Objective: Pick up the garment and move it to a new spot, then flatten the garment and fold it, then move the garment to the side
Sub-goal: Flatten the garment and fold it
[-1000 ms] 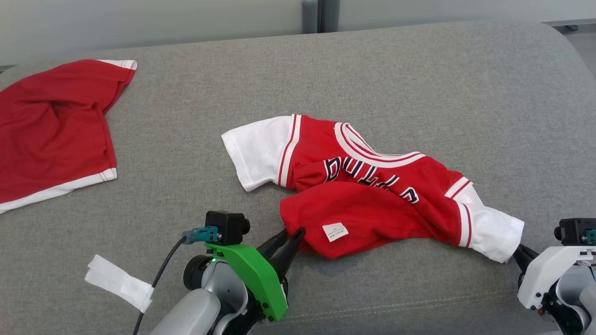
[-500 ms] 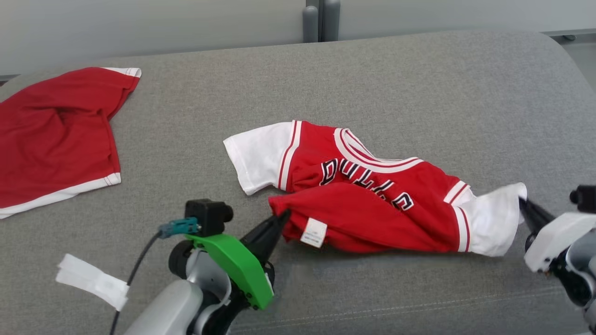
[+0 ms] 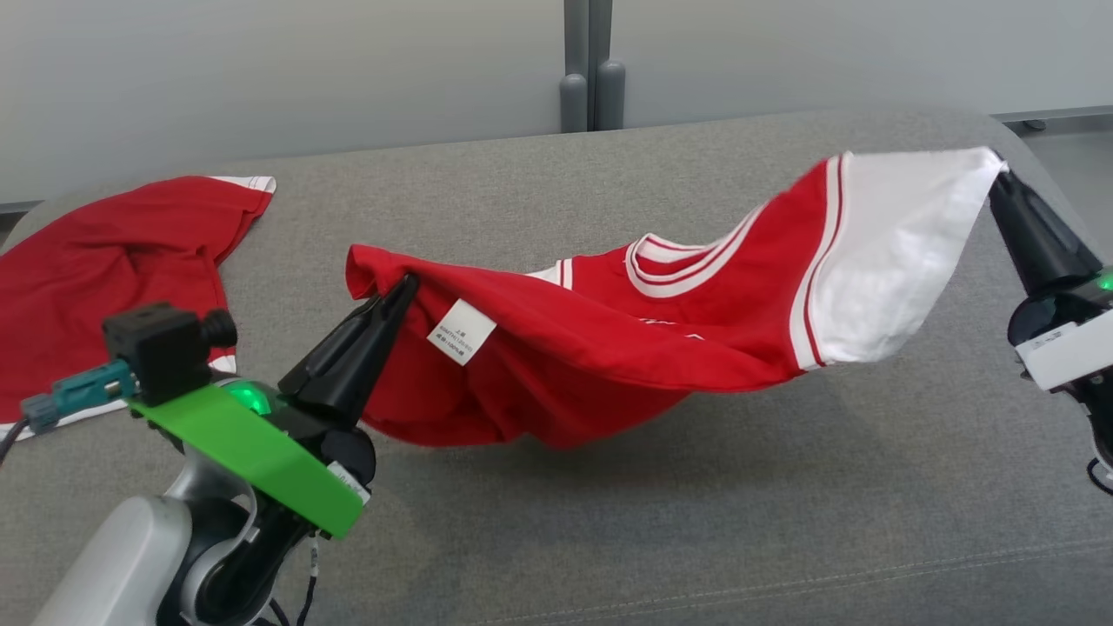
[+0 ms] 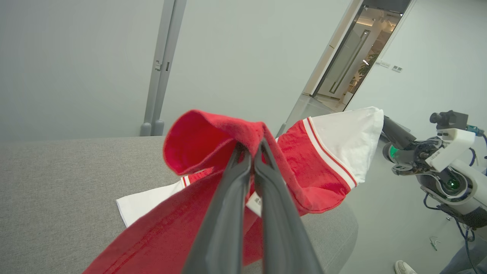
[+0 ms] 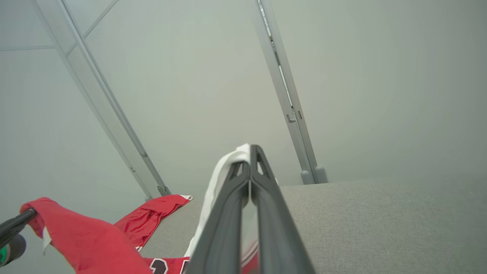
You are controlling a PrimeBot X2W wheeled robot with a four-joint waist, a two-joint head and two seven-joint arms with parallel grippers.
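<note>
The garment (image 3: 626, 348), a red jersey with white sleeves and a white label, hangs in a sag above the grey cushioned surface (image 3: 696, 522). My left gripper (image 3: 404, 287) is shut on its red hem at the left. My right gripper (image 3: 998, 169) is shut on the edge of a white sleeve, higher at the right. In the left wrist view the gripper (image 4: 251, 146) pinches a red fold of the garment (image 4: 312, 175). In the right wrist view the gripper (image 5: 251, 150) holds white cloth of the garment (image 5: 218, 179).
A second red cloth with white trim (image 3: 104, 252) lies flat at the far left of the surface. A pale wall with a grey post (image 3: 591, 87) stands behind. A shoe (image 4: 403, 267) shows on the floor beyond the surface's right end.
My left gripper has shut on the hem. Both grippers have risen with the garment, the right one higher, lifting most of it off the surface. The camera has tilted up.
</note>
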